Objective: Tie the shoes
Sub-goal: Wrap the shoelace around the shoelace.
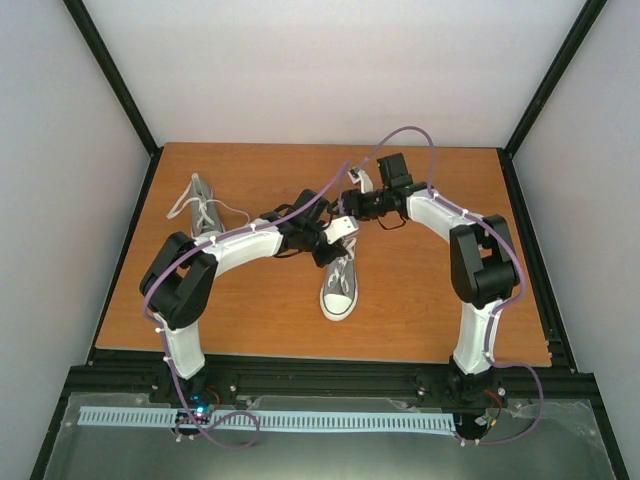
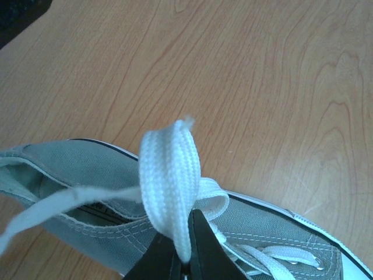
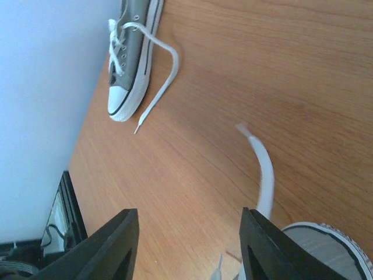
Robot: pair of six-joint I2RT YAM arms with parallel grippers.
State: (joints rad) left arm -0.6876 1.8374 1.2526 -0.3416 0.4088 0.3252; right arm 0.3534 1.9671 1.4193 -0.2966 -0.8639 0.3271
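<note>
Left pincer [image 2: 186, 259] clamps a lace loop [image 2: 172, 175] above the shoe [image 2: 70, 169] at the worktop [image 2: 262, 70] centre, right pincer [image 3: 189, 239] spread open.

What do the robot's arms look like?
The left arm and the right arm match: smooth white shells between chunky black joints, on black bases. A thin purple cable loops along each arm. At the tip, the fingers are flat black wedges.
</note>
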